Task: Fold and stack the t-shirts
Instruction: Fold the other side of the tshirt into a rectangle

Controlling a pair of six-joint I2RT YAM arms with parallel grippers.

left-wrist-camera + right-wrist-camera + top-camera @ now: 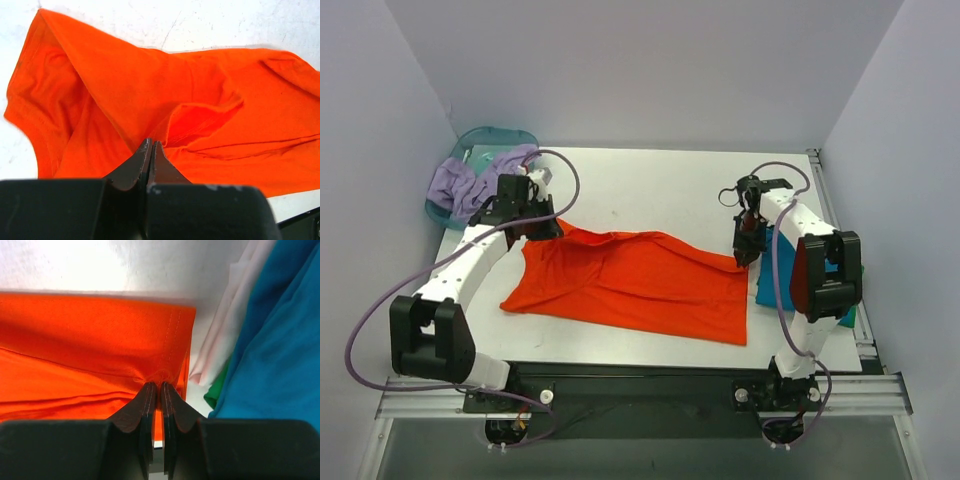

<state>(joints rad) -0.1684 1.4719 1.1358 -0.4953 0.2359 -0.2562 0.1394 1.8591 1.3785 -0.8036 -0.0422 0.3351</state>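
Orange t-shirt (635, 285) lies spread mid-desk (650, 185). Left tool (150, 146) is pinched closed on its far-left edge, right tool (156, 386) pinched closed on its far-right hem corner. Count: one orange, one teal-blue t-shirt (766, 285), one green t-shirt (215, 394) and one whitish t-shirt, the last three just right of right tool, plus purple cloth in the basin. White desk, pale walls (650, 70), teal basin (495, 140) at far-left corner.

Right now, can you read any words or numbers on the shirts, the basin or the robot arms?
None. The bright orange-red cloth t-shirt, the folded teal-blue cloth shirt, the translucent teal plastic basin, the black-and-white left arm and right arm show no words, labels, brands or numbers in any view.
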